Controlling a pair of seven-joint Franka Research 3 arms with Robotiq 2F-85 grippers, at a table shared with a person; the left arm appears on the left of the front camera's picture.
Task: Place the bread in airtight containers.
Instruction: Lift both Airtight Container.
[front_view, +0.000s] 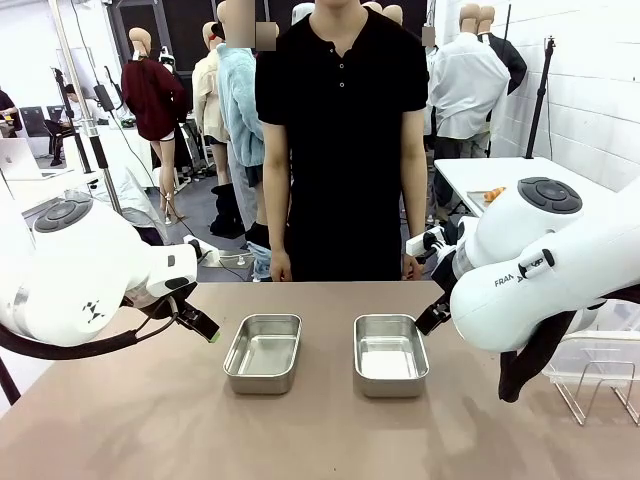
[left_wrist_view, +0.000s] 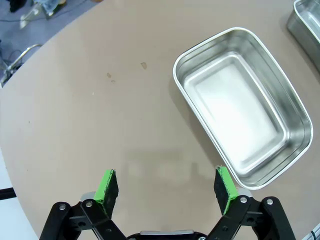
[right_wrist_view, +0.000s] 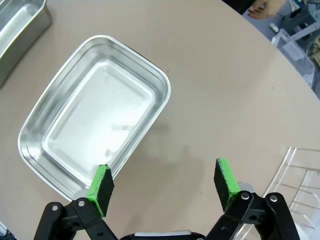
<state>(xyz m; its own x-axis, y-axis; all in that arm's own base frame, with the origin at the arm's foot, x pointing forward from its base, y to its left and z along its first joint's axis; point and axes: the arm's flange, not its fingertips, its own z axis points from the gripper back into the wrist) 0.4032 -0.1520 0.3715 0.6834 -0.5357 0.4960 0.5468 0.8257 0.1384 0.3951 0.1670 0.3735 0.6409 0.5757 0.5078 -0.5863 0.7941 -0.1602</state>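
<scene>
Your work surface is a plain brown table (front_view: 320, 430) with a straight far edge, in a crowded workroom.

Left of the left tin (front_view: 263, 355) you have the left gripper (front_view: 203, 326), low over bare tabletop, jaws spread wide and holding nothing. The left wrist view gives you what the front cannot: the left gripper (left_wrist_view: 167, 182) has one green pad (left_wrist_view: 225, 182) just beside the left tin (left_wrist_view: 240, 110), at its near corner, and there are two faint spots (left_wrist_view: 109, 75) on the table farther out. You have plenty of bare surface on that side.

The left tin is empty, its steel floor bare. Behind it, across the table, a person (front_view: 345, 140) in a black shirt stands with both hands hanging at the edge.

Right of the left tin, with a clear gap between them, sits the right tin (front_view: 390, 355), also empty. Beyond it the right gripper (front_view: 432, 316) is mostly hidden behind its own arm in the front view. In the right wrist view, the right gripper (right_wrist_view: 163, 180) is spread wide and empty, with one pad (right_wrist_view: 101, 182) over the rim of the right tin (right_wrist_view: 95, 115).

Farthest right from the left tin, a clear rack (front_view: 600, 370) crowds the table edge. Behind it, a white table (front_view: 510, 172) carries a small orange-brown thing (front_view: 493, 195), too small for you to identify.
</scene>
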